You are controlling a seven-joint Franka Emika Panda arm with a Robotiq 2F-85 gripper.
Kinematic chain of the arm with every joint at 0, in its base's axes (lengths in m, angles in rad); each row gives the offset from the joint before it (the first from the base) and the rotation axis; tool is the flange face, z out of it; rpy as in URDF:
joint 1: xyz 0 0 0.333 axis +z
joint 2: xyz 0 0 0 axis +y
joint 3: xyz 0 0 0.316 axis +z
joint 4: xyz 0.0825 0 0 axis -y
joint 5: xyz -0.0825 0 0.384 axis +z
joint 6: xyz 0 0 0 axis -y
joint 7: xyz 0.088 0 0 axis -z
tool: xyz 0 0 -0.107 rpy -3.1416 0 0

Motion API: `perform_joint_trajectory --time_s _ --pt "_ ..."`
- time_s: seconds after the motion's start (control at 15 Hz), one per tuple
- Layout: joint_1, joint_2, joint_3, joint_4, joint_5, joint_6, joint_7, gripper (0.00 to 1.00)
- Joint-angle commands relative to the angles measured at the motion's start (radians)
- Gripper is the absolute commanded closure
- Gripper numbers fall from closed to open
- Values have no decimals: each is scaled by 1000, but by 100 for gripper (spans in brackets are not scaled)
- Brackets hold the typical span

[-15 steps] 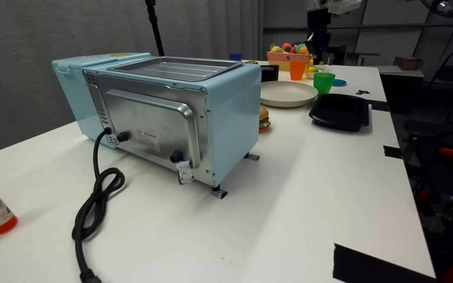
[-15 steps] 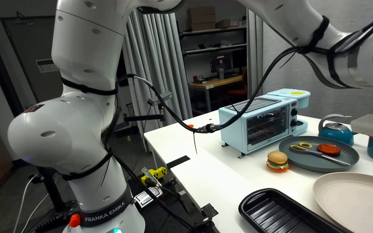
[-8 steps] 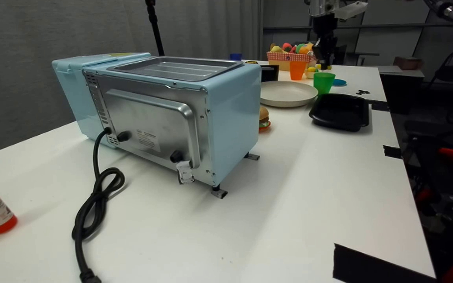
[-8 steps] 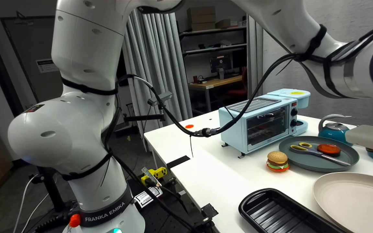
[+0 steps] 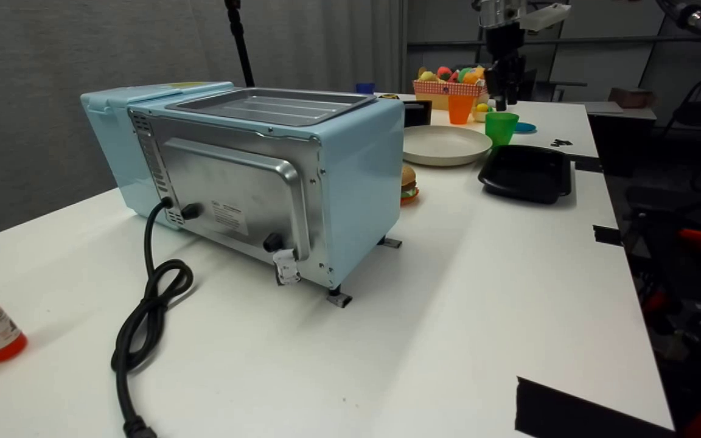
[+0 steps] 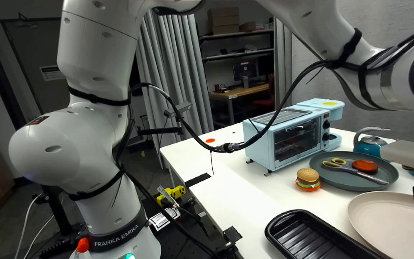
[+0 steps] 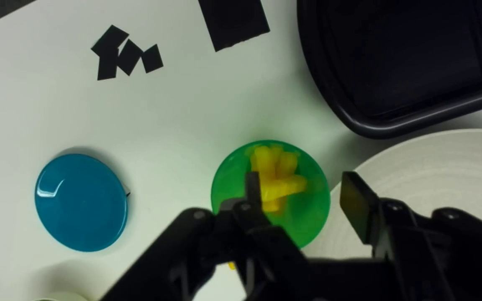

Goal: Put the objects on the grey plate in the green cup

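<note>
The green cup [image 5: 500, 131] stands upright beside the grey plate in an exterior view. The wrist view looks down into the cup [image 7: 297, 207], and several yellow pieces [image 7: 283, 186] lie inside it. My gripper [image 7: 302, 190] is open with nothing between its fingers, above the cup; one fingertip overlaps the cup and the other overlaps the plate's edge. In an exterior view the gripper [image 5: 504, 104] hangs just over the cup's rim. The pale grey plate [image 5: 446, 146] also shows in the wrist view [image 7: 442, 167] and in an exterior view [image 6: 379, 219]; its visible surface is bare.
A black dish [image 7: 404, 62] lies near the cup and plate. A blue disc [image 7: 81, 202], an orange cup [image 5: 460, 109] and a fruit basket [image 5: 448, 94] stand around. A darker plate [image 6: 336, 181] holds scissors and a red lid. A toy burger [image 6: 308, 179] and toaster oven [image 5: 362, 182] are nearby.
My gripper has moved from beyond the cup to above it. A yellow piece at its fingertips half a second ago no longer shows there; the gripper is open.
</note>
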Motion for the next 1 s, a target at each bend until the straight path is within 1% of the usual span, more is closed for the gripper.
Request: perform_joint_trajectory --time_s 0.0,0.13,0.2,0.4,0.6,0.93 --pt "-6 -26 3 -9 -12 -43 -22 15" --pt "-7 -33 6 -10 -5 -40 -24 1" --pt "-8 -40 9 -11 -2 -41 -28 0" --pt "-6 -83 19 -31 10 -16 -40 0" --pt "3 -150 31 -69 13 38 -58 0" --pt "14 -270 58 -147 54 86 -127 0"
